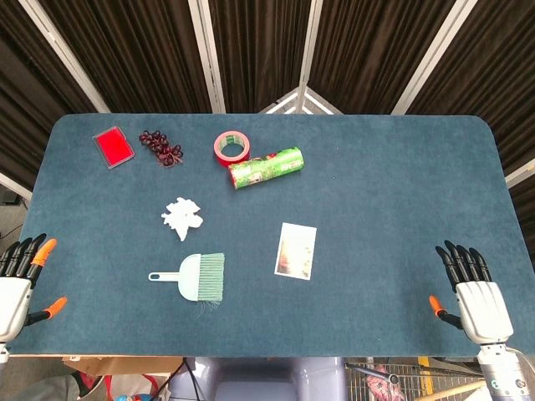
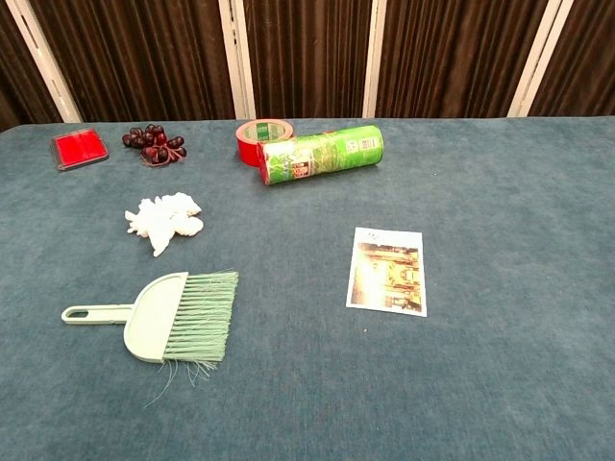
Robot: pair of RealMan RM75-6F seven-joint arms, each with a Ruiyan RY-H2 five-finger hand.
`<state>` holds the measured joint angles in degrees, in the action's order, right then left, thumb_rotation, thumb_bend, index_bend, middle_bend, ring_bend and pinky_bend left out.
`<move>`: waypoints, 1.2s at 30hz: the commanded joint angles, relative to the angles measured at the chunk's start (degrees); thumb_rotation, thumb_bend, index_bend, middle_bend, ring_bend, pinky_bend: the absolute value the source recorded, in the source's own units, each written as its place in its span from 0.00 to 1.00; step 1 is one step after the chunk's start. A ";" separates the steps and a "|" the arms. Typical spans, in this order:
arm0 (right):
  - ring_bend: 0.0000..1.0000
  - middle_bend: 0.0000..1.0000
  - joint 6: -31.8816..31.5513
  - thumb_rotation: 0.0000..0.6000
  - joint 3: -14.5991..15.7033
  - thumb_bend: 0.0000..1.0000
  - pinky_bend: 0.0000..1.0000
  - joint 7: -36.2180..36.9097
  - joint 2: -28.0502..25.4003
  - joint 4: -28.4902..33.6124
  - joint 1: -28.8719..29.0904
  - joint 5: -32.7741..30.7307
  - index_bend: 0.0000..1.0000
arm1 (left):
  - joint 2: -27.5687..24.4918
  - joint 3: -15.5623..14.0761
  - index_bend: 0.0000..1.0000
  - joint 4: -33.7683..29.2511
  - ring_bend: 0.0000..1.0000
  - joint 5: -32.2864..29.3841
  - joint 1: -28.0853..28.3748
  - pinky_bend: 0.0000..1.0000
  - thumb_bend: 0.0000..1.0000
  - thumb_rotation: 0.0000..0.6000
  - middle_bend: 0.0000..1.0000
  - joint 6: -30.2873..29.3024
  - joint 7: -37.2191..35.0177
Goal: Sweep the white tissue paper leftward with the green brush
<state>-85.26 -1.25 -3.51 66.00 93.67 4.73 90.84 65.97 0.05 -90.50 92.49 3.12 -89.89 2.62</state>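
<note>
The crumpled white tissue paper (image 1: 182, 217) (image 2: 164, 219) lies left of the table's centre. Just in front of it rests the pale green brush (image 1: 196, 276) (image 2: 163, 316), handle pointing left and bristles to the right. My left hand (image 1: 18, 280) sits at the front left corner, fingers spread and holding nothing. At the front right corner my right hand (image 1: 470, 288) also holds nothing, its fingers extended. Both hands are far from the brush and show only in the head view.
At the back stand a red tape roll (image 1: 231, 147) (image 2: 258, 136), a green cylindrical can (image 1: 266, 168) (image 2: 320, 154) on its side, dark red grapes (image 1: 160, 146) (image 2: 154, 144) and a red flat box (image 1: 113, 148) (image 2: 79, 147). A photo card (image 1: 296, 250) (image 2: 387, 270) lies right of the brush.
</note>
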 commanded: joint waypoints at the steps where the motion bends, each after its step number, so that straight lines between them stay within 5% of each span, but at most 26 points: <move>1: 0.00 0.00 0.00 1.00 0.02 0.32 0.00 -0.04 -0.01 0.04 -0.02 -0.01 0.00 | 0.01 -0.01 0.00 0.00 0.00 0.01 0.02 0.00 0.01 1.00 0.00 0.02 -0.01; 14: 0.00 0.00 0.16 1.00 0.02 0.32 0.00 -0.86 0.11 0.03 0.05 0.01 0.00 | -0.30 0.51 0.00 -1.97 0.00 -1.50 0.73 0.01 0.01 1.00 0.00 1.79 0.19; 19: 0.00 0.00 -0.65 1.00 -0.24 0.32 0.00 -2.85 0.47 -1.30 0.27 1.10 0.00 | -0.06 1.74 0.00 -5.18 0.01 -3.68 3.06 0.09 0.01 1.00 0.01 5.81 4.04; 22: 0.00 0.00 -0.72 1.00 -0.16 0.32 0.00 -2.82 0.69 -1.47 0.32 1.40 0.00 | 1.14 3.62 0.00 -7.33 0.18 -6.33 5.51 0.26 0.02 1.00 0.20 9.14 8.18; 25: 0.00 0.00 -0.69 1.00 -0.16 0.32 0.00 -2.33 0.81 -1.52 0.39 1.45 0.00 | 3.25 5.31 0.00 -8.44 0.51 -8.55 8.01 0.59 0.07 1.00 0.56 11.90 13.15; 29: 0.00 0.00 -1.13 1.00 -0.19 0.32 0.00 -1.93 1.06 -1.80 0.48 2.09 0.00 | 6.60 6.87 0.24 -10.21 0.83 -13.62 11.18 0.89 0.20 1.00 0.89 17.04 17.66; 32: 0.00 0.00 -1.53 1.00 -0.11 0.32 0.00 -1.83 1.14 -1.99 0.43 2.54 0.00 | 9.63 8.22 0.39 -11.63 0.94 -20.33 13.51 0.98 0.25 1.00 0.99 20.61 22.76; 36: 0.00 0.00 -1.67 1.00 -0.04 0.32 0.00 -1.53 1.25 -2.28 0.44 2.78 0.00 | 13.00 9.21 0.45 -12.06 0.99 -28.83 16.19 1.00 0.27 1.00 1.00 23.11 30.49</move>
<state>-86.95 -1.31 -5.07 67.23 91.41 5.16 93.61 75.50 7.79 -101.39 70.22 16.34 -70.01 26.93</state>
